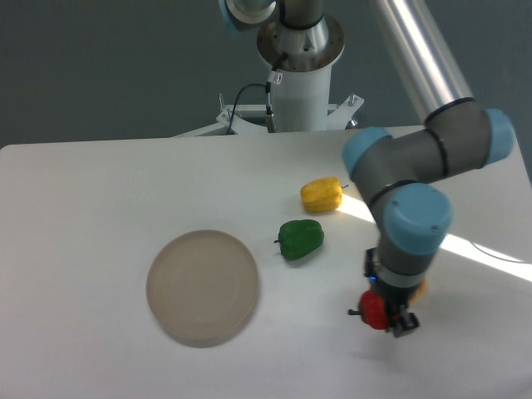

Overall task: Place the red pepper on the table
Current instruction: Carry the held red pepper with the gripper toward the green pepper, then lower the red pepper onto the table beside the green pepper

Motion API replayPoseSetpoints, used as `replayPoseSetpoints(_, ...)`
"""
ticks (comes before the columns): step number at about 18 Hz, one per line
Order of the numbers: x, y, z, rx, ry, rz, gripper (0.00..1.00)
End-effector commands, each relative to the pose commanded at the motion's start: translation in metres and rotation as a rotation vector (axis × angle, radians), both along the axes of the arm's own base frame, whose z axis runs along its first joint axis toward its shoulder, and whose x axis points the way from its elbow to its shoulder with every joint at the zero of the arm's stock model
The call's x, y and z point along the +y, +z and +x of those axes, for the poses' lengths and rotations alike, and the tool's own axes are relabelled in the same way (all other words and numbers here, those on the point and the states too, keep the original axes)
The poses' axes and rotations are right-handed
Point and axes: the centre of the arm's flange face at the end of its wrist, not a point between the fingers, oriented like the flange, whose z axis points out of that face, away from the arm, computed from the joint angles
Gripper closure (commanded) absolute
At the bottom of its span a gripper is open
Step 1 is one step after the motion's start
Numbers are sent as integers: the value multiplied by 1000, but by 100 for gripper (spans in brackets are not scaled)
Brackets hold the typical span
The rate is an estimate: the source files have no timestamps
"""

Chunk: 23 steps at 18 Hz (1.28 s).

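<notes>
The red pepper (371,309) is small and glossy, and my gripper (381,313) is shut on it near the table's front right. It hangs above the white table (100,191); it does not touch. The arm's wrist stands directly over it and hides most of the fingers. The pepper's short dark stem points left.
A green pepper (300,239) lies mid-table, a yellow pepper (322,194) behind it. The orange pepper (421,289) is almost wholly hidden behind the wrist. A round beige plate (203,286) sits at the left front. The arm's base stands at the back.
</notes>
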Motion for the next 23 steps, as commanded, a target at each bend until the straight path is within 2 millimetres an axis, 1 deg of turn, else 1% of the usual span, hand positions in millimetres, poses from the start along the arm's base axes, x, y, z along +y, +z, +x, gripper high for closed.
replayPoseSetpoints(2, 4, -5, 5, -9, 18, 2, 41)
replayPoseSetpoints(3, 12, -10, 14, -16, 23, 1, 41)
replayPoseSetpoints(5, 16, -15, 17, -24, 45, -1, 41)
replayPoseSetpoints(7, 24, -23, 25, -25, 69, 4, 41)
replayPoseSetpoints(8, 25, -31, 28, -31, 72, -1, 41)
replayPoseSetpoints(10, 30, -47, 28, -49, 55, 34, 41)
replayPoseSetpoints(12, 34, -62, 25, -64, 36, 55, 41)
replayPoseSetpoints(13, 34, -65, 25, -64, 35, 51, 41)
replayPoseSetpoints(23, 36, -68, 28, -73, 45, 49, 41)
